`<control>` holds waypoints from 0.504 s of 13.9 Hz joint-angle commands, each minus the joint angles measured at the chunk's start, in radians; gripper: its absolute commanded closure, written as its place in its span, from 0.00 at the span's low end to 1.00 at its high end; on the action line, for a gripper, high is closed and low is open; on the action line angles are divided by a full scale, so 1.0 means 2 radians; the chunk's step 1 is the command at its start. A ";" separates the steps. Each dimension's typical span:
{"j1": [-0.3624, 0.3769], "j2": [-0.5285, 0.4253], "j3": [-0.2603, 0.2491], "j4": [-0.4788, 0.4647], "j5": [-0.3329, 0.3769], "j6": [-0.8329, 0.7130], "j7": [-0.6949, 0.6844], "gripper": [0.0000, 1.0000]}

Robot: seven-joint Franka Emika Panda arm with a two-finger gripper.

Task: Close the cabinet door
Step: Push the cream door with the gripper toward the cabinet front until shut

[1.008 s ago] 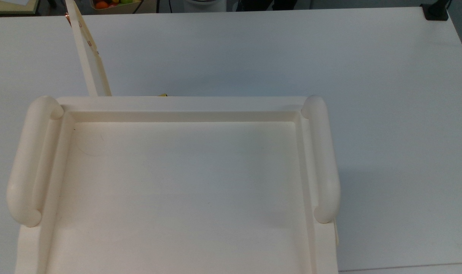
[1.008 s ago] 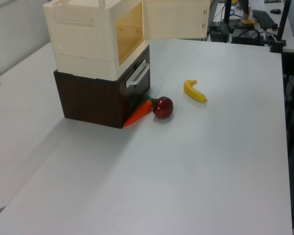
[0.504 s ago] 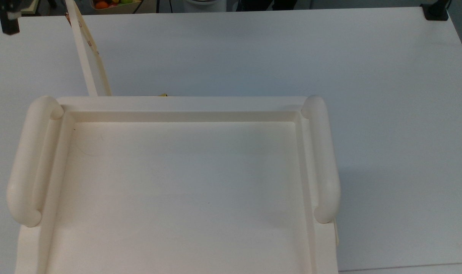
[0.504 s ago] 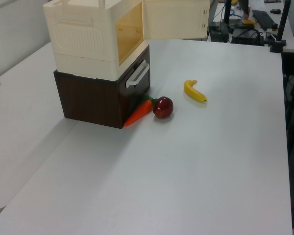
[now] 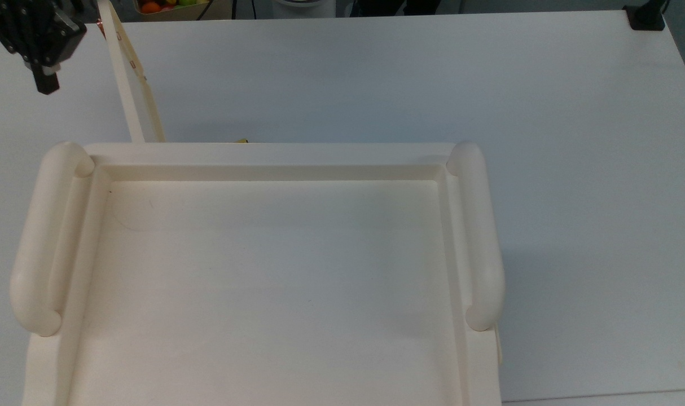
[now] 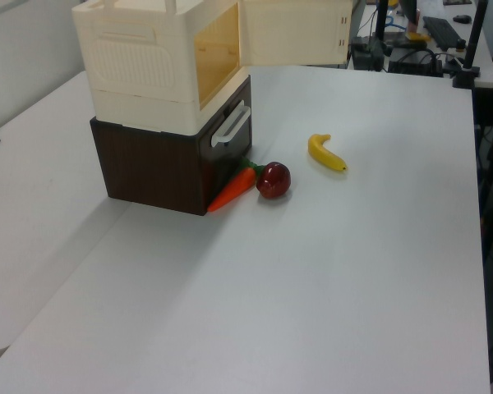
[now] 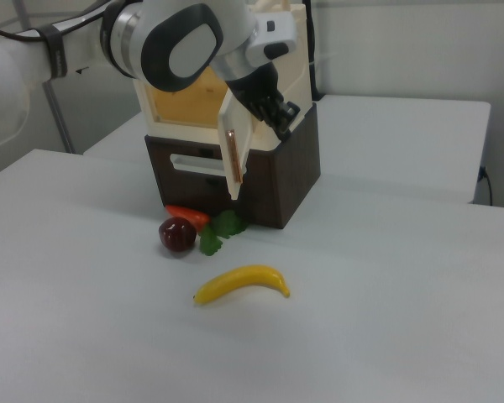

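- While the white table (image 6: 337, 287) is smooth and flat, a curved yellow banana (image 7: 240, 283) lies nearest in the lower middle of the right view.
- Just behind it sit a round dark red apple (image 7: 177, 234) and a pointed orange carrot (image 7: 187, 215) with green leaves, right at the foot of a dark brown box with a white drawer handle (image 6: 231, 125).
- On top of that brown box stands the cabinet (image 6: 148, 66), a big cream-white box with ribbed plastic sides.
- Its top is like a shallow tray, with a thick round rail (image 5: 481, 237) along each side in the top view.
- Inside, the cabinet looks yellow-orange; I cannot see anything in it.
- Thin and flat, the cabinet door (image 5: 129, 79) stands wide open, running from the cabinet's front edge to the upper left of the top view, with a tan edge and small metal bits.
- Black and blocky, the gripper (image 5: 45, 84) is in the top view's upper left corner, to the left of the door and not touching it; its fingers are shut together.
- Half a second ago just a small piece of the gripper showed at that corner; now it is lower and closer to the door.
- At the far edge of the top view sits a tray of bright fruit (image 5: 165, 5).
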 commanded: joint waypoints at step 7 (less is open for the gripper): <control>0.045 -0.009 0.073 -0.025 0.031 -0.024 0.032 1.00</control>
